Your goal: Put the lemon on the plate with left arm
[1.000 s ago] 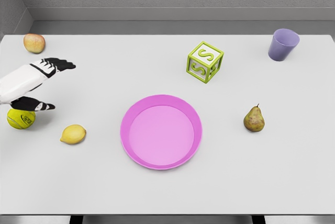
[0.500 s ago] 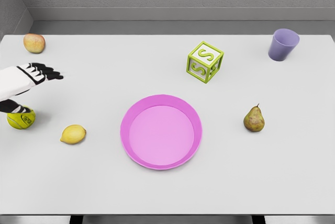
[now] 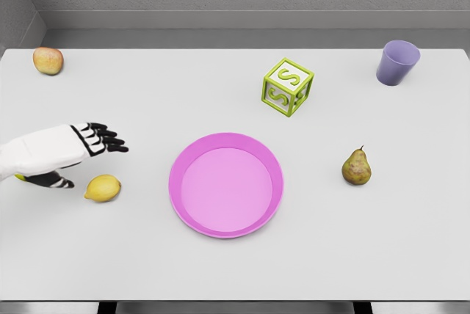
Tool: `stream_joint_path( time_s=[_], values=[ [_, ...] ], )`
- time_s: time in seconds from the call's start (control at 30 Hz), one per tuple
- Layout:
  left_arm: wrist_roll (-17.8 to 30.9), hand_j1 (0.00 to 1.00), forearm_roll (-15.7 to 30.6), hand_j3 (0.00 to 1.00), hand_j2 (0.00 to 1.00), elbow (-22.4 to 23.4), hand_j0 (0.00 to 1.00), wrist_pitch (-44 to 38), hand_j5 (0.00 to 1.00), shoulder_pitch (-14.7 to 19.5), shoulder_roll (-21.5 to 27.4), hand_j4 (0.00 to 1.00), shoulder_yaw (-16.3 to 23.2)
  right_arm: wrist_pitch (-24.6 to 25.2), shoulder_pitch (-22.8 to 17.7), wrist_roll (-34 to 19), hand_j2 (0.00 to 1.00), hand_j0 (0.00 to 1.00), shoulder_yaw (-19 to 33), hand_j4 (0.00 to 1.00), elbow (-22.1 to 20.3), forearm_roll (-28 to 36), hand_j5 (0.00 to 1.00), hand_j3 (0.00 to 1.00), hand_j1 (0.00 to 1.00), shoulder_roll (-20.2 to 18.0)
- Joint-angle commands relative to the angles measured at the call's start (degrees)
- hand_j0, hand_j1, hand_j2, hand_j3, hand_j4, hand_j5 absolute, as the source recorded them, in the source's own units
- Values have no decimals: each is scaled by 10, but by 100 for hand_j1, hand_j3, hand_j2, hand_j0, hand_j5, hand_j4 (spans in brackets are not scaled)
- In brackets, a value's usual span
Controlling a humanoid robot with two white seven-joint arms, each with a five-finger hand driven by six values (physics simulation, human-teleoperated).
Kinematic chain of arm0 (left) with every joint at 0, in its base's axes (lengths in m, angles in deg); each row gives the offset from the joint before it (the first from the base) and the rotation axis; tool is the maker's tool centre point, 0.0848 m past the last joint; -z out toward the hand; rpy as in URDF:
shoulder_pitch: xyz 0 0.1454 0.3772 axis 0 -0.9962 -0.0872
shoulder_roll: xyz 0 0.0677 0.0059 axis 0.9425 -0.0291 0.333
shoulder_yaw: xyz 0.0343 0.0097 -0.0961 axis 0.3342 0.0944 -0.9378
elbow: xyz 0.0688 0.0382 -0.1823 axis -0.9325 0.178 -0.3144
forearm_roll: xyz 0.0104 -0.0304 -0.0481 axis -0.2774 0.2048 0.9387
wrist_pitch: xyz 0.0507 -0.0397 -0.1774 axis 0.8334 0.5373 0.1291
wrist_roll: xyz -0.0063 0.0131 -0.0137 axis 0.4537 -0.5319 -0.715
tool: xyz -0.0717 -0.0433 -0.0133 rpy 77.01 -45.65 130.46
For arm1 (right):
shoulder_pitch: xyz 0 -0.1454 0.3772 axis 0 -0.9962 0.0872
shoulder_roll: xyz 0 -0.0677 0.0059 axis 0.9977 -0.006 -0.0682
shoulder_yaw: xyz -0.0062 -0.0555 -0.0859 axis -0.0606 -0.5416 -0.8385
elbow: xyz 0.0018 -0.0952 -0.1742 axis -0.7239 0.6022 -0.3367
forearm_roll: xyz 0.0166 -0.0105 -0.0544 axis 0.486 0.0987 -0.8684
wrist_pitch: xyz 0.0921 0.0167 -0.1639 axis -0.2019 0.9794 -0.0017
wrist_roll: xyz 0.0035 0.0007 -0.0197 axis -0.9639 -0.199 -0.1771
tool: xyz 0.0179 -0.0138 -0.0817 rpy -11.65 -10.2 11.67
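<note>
Swung down and toward the middle of the table since half a second earlier, from a spot nearer the apple (image 3: pixel 48 60). Now hung as left hand (image 3: pixel 73 149) just above and behind the lemon (image 3: pixel 103 188), fingers (image 3: pixel 103 138) stretched forward and slightly spread, thumb dropped low beside the fruit. Gripped nothing. Could not tell whether thumb touched lemon; seemed a small gap. Covered almost all of the tennis ball (image 3: pixel 18 177), only a yellow sliver left showing under the wrist at the left edge.

Lay untouched on the white table (image 3: pixel 235 270), that lemon, left of the pink plate (image 3: pixel 226 184) and apart from it. Sat bare, the plate, near the table's middle.

Stayed put otherwise: apple at the far left corner, green letter block (image 3: pixel 287 86) behind the plate and to its right, purple cup (image 3: pixel 397 62) at the far right, pear (image 3: pixel 356 166) upright to the right of the plate. Saw nothing of the right arm.
</note>
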Motion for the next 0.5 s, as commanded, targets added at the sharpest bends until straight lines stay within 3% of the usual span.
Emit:
stream_joint_path(
  time_s=[0.0,0.1,0.2,0.47],
  values=[
    [1,100,-2,100,100,-4,100,-1,100,0,-1,100,3,0,0,0,100,100,0,100,1,0,100,100,100,0],
    [1,100,-4,100,100,-4,100,-1,100,0,-1,100,4,0,0,0,100,100,0,100,1,0,100,100,100,0],
    [56,100,-10,100,100,-3,100,-1,100,-1,-32,100,5,0,0,0,100,100,0,100,0,0,100,100,100,0],
    [59,100,-19,100,100,-10,100,-1,100,-2,-29,100,8,0,0,0,100,100,0,100,1,0,100,100,100,0]
  ],
)
